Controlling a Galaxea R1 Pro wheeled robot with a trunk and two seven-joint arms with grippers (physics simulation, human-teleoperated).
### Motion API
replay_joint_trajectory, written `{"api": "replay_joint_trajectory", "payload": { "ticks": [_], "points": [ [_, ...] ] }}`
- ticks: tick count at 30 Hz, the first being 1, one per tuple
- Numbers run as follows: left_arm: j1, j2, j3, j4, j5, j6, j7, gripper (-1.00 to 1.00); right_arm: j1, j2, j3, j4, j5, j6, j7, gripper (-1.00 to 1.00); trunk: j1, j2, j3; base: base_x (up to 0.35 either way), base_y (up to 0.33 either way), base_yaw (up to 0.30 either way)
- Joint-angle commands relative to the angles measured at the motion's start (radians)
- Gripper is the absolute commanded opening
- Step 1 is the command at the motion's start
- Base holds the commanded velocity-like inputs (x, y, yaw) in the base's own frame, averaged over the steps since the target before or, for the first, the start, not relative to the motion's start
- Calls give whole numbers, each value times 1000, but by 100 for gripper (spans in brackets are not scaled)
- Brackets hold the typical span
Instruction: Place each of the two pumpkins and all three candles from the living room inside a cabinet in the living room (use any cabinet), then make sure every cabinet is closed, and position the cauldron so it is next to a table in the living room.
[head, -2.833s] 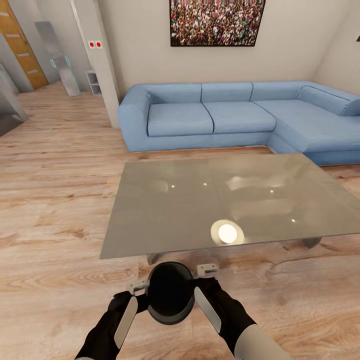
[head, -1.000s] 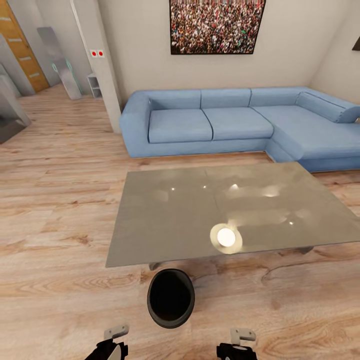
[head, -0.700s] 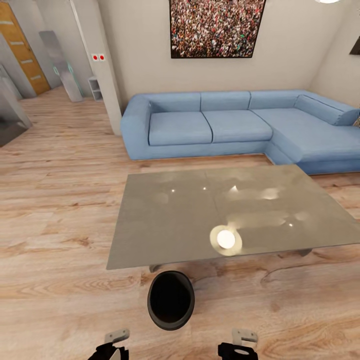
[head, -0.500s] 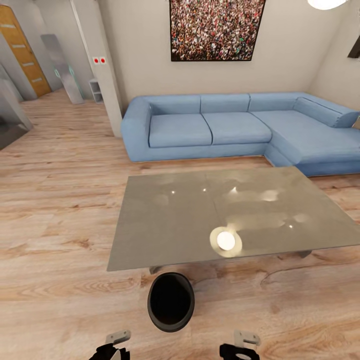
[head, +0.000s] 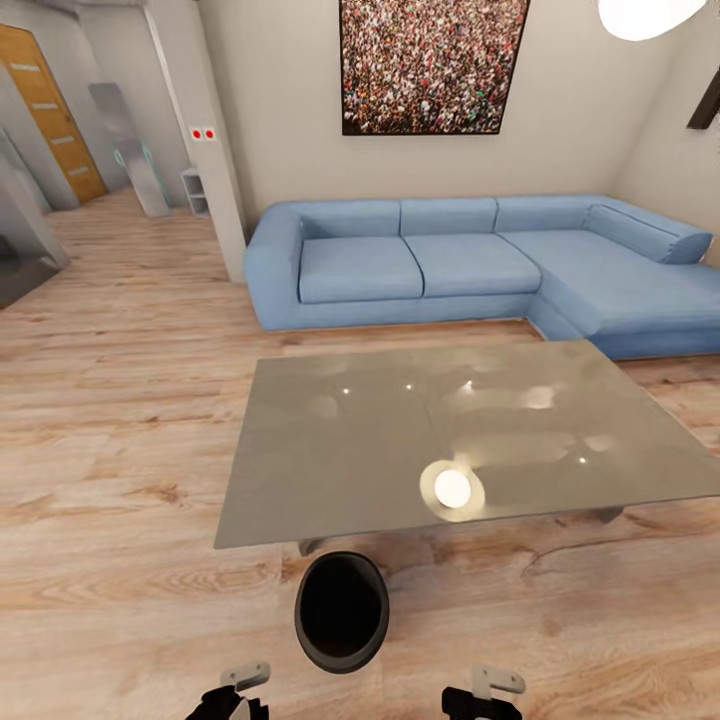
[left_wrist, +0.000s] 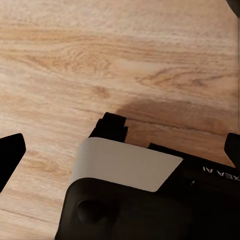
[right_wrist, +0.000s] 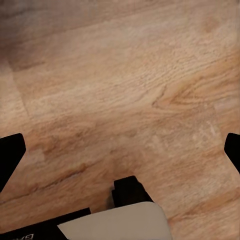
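The black cauldron stands upright on the wood floor just beside the near edge of the grey desk, apart from the left gripper and right gripper, both spread wide and empty.

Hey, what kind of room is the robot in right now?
Most likely a home living room: a blue corner sofa stands against the wall, a low grey coffee table sits before it on the wood floor, and a large framed picture hangs above.
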Motion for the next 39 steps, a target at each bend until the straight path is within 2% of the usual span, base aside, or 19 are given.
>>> {"api": "replay_joint_trajectory", "payload": {
  "ticks": [1, 25, 36, 39],
  "points": [
    [0, 0, -1, -3, 6, 6, 7, 100, -1, -2, 8, -1, -8, 1, -8, 100, 0, 0, 1, 0, 0, 0],
    [1, 0, -1, -5, 8, 8, 2, 100, -1, -6, 8, 2, -5, 0, -6, 100, 0, 0, 39, 0, 0, 0],
    [1, 1, -5, 4, 6, 1, -4, 100, -1, -4, 5, 3, -14, 5, -5, 100, 0, 0, 41, 0, 0, 0],
    [1, 0, -4, 13, 5, -3, -25, 100, 0, -6, 4, 26, -36, 4, -3, 100, 0, 0, 41, 0, 0, 0]
  ]
}}
